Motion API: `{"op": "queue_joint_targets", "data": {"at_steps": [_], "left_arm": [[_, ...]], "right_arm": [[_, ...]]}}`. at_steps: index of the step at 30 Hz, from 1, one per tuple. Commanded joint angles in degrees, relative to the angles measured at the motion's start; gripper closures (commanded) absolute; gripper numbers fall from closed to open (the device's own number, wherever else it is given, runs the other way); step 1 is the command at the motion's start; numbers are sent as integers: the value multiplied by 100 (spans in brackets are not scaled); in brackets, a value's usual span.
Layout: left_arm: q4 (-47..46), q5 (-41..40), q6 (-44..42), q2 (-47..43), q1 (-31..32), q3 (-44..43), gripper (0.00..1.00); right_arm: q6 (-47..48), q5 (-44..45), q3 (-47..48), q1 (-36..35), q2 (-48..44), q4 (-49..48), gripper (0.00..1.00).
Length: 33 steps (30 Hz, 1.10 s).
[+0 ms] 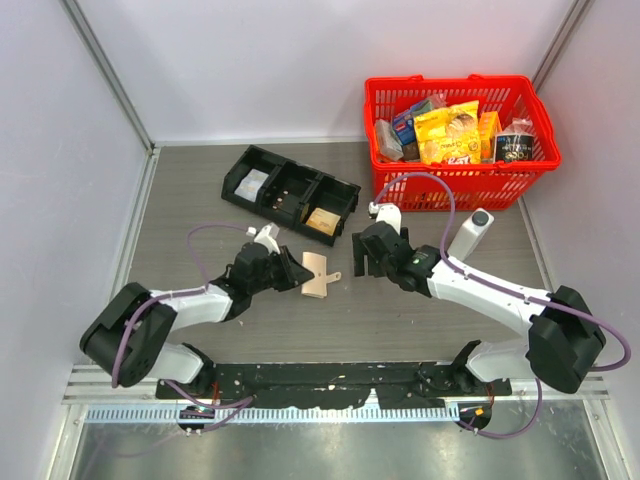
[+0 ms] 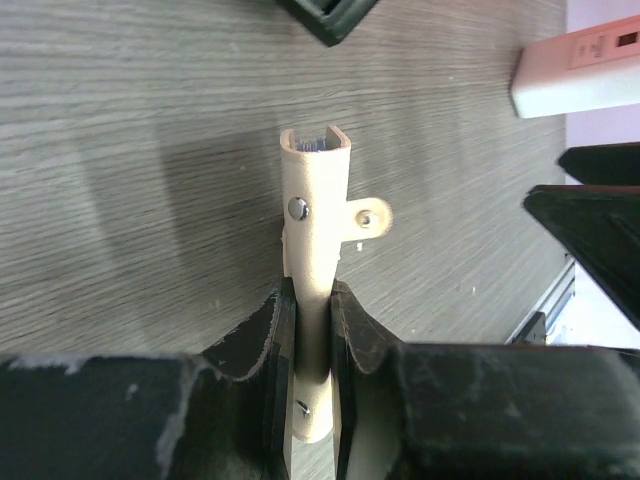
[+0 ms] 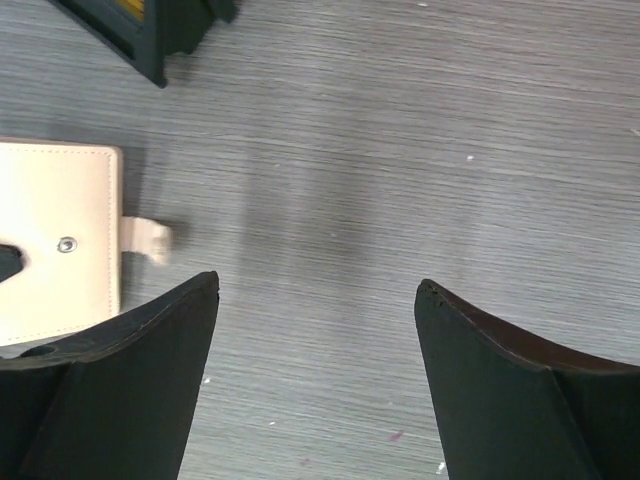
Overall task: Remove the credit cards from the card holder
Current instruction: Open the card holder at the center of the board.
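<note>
**A:** What sits in what?

**B:** The red basket point(image 1: 450, 82) at the far right is packed with snack packs, with a yellow bag point(image 1: 447, 133) on top. The black tray point(image 1: 236, 172) has three bays, with a white packet point(image 1: 250, 184) in the left one and a tan-orange packet point(image 1: 322, 222) in the right.

**A:** And the holder?

**B:** The holder point(image 1: 316, 275) is mid-table, just in front of the tray, between the two arms. The left gripper point(image 1: 292, 272) is clamped on its left end. The right gripper point(image 1: 365, 258) is near its other side, not touching it, with its fingers spread wide and nothing between them. I cannot tell whether the holder touches the table point(image 1: 420, 330).

**A:** What do the wrist views add?

**B:** The left wrist view shows the holder edge-on, folded shut and pinched across its two faces, a grip the top view does not show. A bluish sliver point(image 2: 316, 146) shows in its far end, but I cannot tell whether that is cards or lining. The right wrist view shows the flat face instead.

**A:** How does it look?

**B:** It is pale tan and smooth, with a metal stud point(image 2: 298, 208) on the face. A small rounded tab point(image 2: 370, 215) sticks out toward the right gripper.
</note>
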<state>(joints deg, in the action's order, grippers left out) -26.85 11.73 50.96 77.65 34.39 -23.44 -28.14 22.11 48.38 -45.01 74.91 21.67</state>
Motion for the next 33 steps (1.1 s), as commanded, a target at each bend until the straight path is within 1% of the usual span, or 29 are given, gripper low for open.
{"op": "queue_joint_targets", "data": {"at_steps": [1,2,3,4,7,9,12,13,14,15,16,18,20,21,23,24,26,28,29,30,31,32,33], "left_arm": [[-813,-153,125,338,32,59,100],[-796,-179,73,391,32,111,100],[-743,-214,55,426,41,129,97],[-699,-249,46,435,41,182,92],[-445,-416,-16,322,41,314,63],[54,-601,-130,77,41,323,44],[907,-1004,-358,-511,50,288,24],[1162,-1119,-472,-810,67,288,20],[1443,-1120,-603,-1091,85,261,7],[1742,-1442,-718,-1372,111,218,1],[2128,-1628,-823,-1610,129,139,0],[2866,-1962,-1017,-2094,138,-37,0],[3613,-2488,-1158,-2507,129,-317,0],[4121,-2674,-1272,-2631,138,-458,0],[4739,-2973,-1456,-2859,138,-827,0],[4951,-3096,-1588,-2939,129,-1003,0],[5329,-3229,-1825,-3053,129,-1337,0],[5645,-3509,-1809,-3167,138,-1575,0],[5830,-3754,-1661,-3255,138,-1645,0],[6067,-4035,-1364,-3334,129,-1716,0],[6252,-4273,-1108,-3396,129,-1708,0],[6210,-4119,-1271,-3501,112,-1655,0],[6088,-3960,-1499,-3580,112,-1559,0]], "right_arm": [[151,698,154,-25,-64,267,16],[168,646,128,-34,-134,224,16],[169,550,58,-25,-170,180,16],[169,488,23,-25,-231,32,16],[125,286,-100,-25,-267,-180,16],[37,259,-101,-51,-276,-242,16],[28,407,-83,-95,-311,-347,16],[280,513,-66,-252,-302,-383,16],[544,923,-48,-419,-276,-444,16],[955,1136,13,-699,-250,-444,16],[1064,1512,74,-823,-145,-349,16],[1074,1630,355,-913,-21,-77,16],[1030,1717,540,-991,-3,3,16],[1047,1779,619,-1061,-55,-5,16],[1100,2016,698,-1115,-117,-110,15],[1100,2078,751,-1115,-117,-110,13],[1065,2228,787,-1115,-74,-84,12],[1258,2123,822,-1062,137,56,12],[1006,2296,927,-1001,416,535,12],[516,2307,1241,-809,584,949,14],[555,1785,1418,-703,951,1397,21],[399,1675,1716,-589,1103,1619,30],[406,1700,1762,-622,1261,1656,32]]}}
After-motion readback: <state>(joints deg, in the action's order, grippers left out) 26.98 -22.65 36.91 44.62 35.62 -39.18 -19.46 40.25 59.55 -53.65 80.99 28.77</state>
